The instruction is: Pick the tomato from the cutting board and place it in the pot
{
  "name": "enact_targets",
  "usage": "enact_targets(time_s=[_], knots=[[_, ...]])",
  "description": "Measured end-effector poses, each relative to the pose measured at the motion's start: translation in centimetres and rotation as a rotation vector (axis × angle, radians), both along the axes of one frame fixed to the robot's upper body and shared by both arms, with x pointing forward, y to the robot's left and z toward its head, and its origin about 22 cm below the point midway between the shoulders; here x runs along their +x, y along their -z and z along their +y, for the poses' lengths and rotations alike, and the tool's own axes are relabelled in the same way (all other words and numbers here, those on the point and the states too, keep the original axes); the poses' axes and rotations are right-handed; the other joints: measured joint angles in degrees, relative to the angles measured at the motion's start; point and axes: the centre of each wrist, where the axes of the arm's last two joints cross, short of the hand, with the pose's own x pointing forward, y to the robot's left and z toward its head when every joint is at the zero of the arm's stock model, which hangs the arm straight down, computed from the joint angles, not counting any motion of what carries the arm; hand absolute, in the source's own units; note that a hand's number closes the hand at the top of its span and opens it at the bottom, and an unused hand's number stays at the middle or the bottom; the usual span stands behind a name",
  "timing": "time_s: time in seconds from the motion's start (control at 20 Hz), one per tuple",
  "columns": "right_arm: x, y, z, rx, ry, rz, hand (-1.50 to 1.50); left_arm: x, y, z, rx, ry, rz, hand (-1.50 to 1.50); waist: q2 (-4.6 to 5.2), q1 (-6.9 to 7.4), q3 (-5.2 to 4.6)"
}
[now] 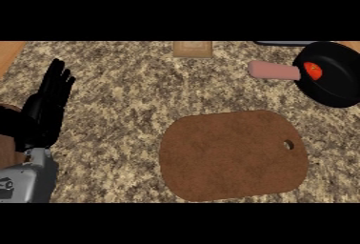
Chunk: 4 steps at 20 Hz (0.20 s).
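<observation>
Red tomato, black pot

The left hand rested open at nine o'clock, fingers straight toward twelve, its grey forearm entering from seven o'clock.

The pot is cut off by the right edge, and only part of the tomato is seen inside it. A tan object and a dark object are clipped at the top and cannot be identified. The left forearm is cut off at the bottom.
</observation>
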Motion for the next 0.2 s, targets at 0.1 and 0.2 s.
enact_targets(time_s=[0.1,0.2], knots=[[-0.8,0.09,-0.61,-0.007,-0.009,0.008,-1.5,0.02,-0.08,-0.04,0.004,-0.003,-0.001,0.0,-0.02,-0.03,0.0],[-1.39,0.05,-1.08,-0.007,-0.016,0.01,-1.5,0.2,0.1,0.05,0.005,-0.002,0.0,0.0,-0.01,-0.09,0.01]])
